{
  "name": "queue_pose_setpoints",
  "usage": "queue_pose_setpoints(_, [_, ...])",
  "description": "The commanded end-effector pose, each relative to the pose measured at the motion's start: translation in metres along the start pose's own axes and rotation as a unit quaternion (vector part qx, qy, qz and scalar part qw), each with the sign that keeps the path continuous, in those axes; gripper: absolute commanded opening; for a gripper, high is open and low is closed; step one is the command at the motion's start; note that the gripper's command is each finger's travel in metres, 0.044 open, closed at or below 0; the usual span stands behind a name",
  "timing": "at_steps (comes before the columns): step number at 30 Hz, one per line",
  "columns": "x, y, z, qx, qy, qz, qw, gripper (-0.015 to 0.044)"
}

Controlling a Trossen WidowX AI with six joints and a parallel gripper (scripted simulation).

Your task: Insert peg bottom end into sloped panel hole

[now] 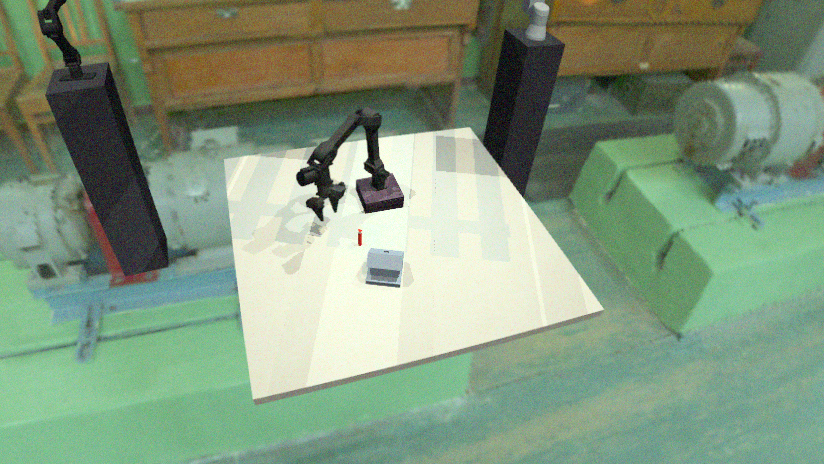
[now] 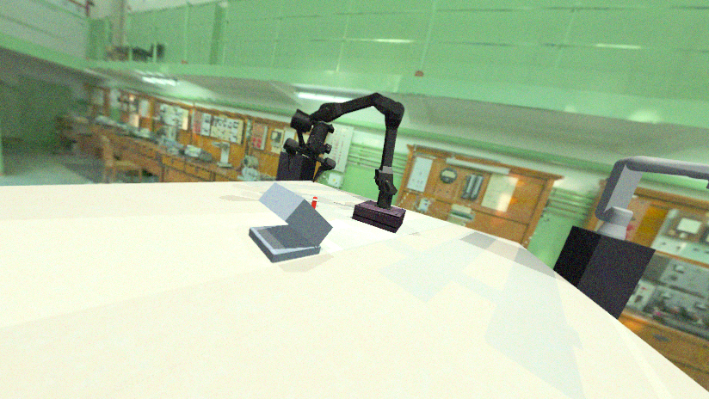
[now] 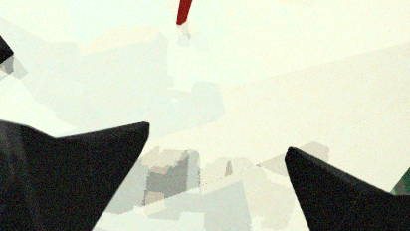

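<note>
A small red peg [image 1: 359, 238] [image 2: 314, 202] [image 3: 184, 11] stands upright on the table [image 1: 461, 299] [image 2: 148, 346]. In the wrist view only its lower end shows, at the top edge. A grey-blue block with a sloped panel [image 1: 385, 261] [image 2: 296, 210] stands just beyond the peg from the robot base. A small dark hole [image 1: 386, 251] shows near the panel's top in the top view; its shape is too small to tell. My gripper [image 1: 329, 216] [image 3: 218, 141] is open and empty. It hangs above the table, to the left of the peg in the top view.
The arm's dark base box [image 1: 379, 193] [image 2: 379, 215] sits on the table behind the peg. Two tall dark pedestals [image 1: 109, 172] [image 1: 521, 103] bearing other arms stand beyond the table edges.
</note>
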State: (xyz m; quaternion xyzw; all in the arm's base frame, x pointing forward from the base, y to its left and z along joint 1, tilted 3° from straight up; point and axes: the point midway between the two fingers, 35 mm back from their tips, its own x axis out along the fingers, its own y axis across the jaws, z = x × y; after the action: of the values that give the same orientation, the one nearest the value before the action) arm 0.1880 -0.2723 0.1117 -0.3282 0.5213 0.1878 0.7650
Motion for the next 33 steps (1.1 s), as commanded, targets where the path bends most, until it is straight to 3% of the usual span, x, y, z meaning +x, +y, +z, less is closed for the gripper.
queue_pose_setpoints(1, [0.004,-0.002,0.010,0.002,0.007,0.012,1.000,0.0440])
queue_pose_setpoints(33, [0.038,0.018,0.098,0.000,0.089,0.110,0.990,0.0440])
